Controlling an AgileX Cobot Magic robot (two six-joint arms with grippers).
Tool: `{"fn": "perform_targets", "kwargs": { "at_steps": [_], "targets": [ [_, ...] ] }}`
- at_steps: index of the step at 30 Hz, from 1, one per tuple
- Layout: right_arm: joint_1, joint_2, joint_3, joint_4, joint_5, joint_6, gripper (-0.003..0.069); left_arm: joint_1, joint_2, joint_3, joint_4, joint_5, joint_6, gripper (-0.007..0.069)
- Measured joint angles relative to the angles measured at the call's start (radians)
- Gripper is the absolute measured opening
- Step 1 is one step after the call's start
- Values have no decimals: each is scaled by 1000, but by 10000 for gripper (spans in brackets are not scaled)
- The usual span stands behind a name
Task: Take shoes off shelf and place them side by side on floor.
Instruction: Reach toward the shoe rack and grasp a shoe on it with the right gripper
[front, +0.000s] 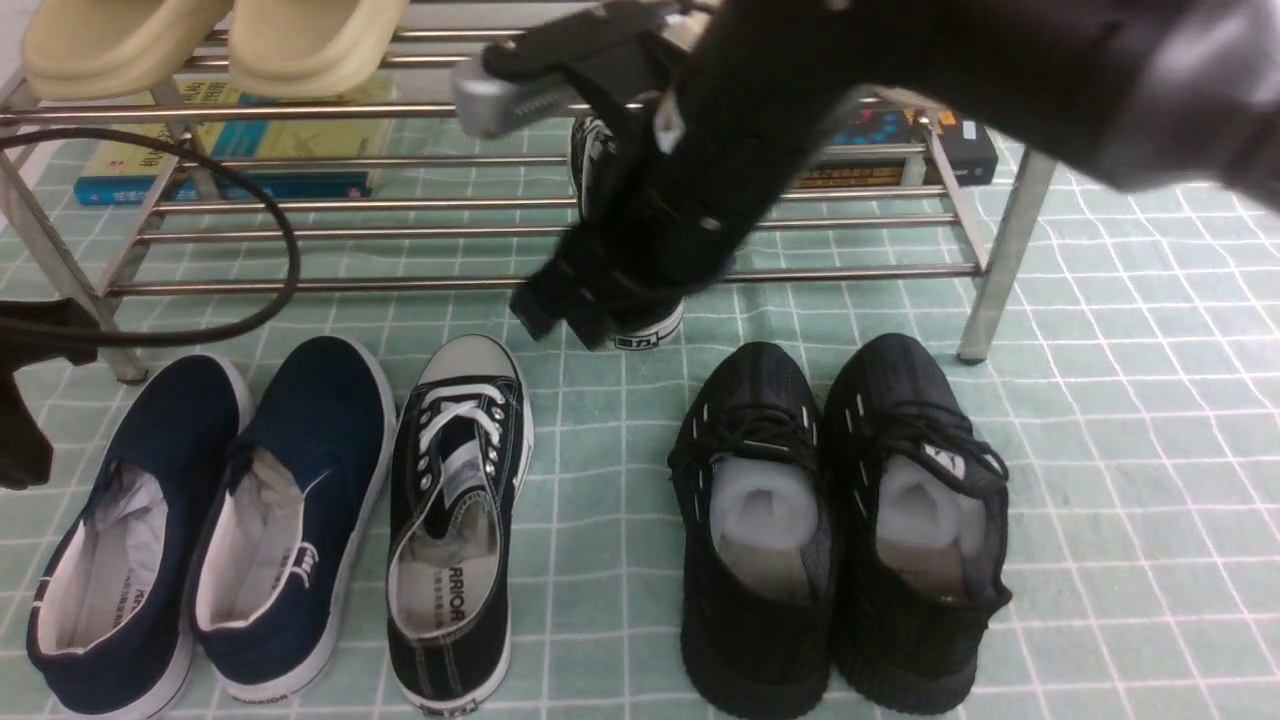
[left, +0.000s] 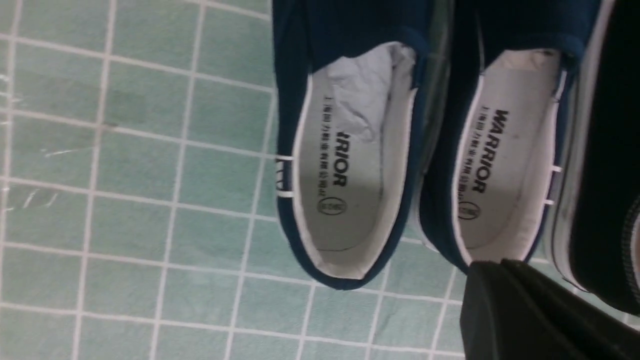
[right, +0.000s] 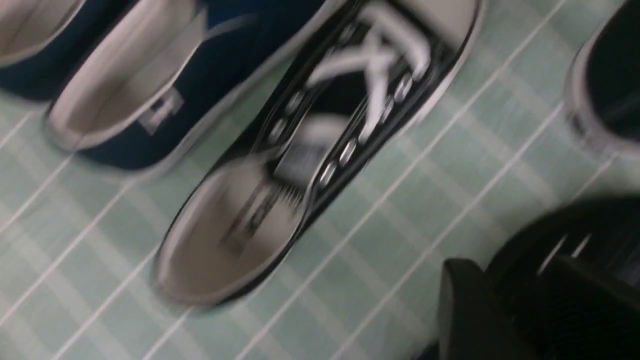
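Note:
One black canvas shoe (front: 460, 520) with white laces stands on the pale green floor (front: 1100, 450), toe toward the shelf (front: 400, 205); the right wrist view also shows it (right: 310, 165), blurred. Its mate (front: 596, 165) lies on the shelf's lower bars, mostly behind my right arm. Its white heel (front: 650, 332) juts over the front bar. My right gripper (front: 562, 322) hangs just left of that heel, open with nothing between the fingers (right: 460, 300). My left gripper (front: 25, 440) is at the far left above the floor, shut and empty (left: 492, 267).
Navy slip-ons (front: 200, 500) stand left of the floor shoe, and black knit sneakers (front: 840, 520) to its right. Beige slippers (front: 200, 40) sit on the top tier. Books (front: 230, 150) lie under the shelf. A black cable (front: 285, 240) loops at the left.

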Motion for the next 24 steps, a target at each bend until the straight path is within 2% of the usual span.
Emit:
{"fn": "perform_targets", "kwargs": {
  "at_steps": [3, 8, 15, 17, 21, 24],
  "targets": [
    [1, 73, -64, -85, -66, 3, 339, 0, 0, 0, -1, 2, 2, 17],
    [1, 159, -82, -264, -197, 37, 367, 0, 0, 0, -1, 2, 3, 21],
    [1, 233, -82, -468, -287, 219, 367, 0, 0, 0, -1, 2, 4, 22],
    [1, 256, -82, -530, -296, 304, 368, 0, 0, 0, -1, 2, 4, 22],
    [0, 282, -84, -551, -298, 357, 353, 0, 0, 0, -1, 2, 5, 22],
    [0, 297, -84, -550, -291, 362, 295, 0, 0, 0, -1, 2, 5, 22]
  ]
}}
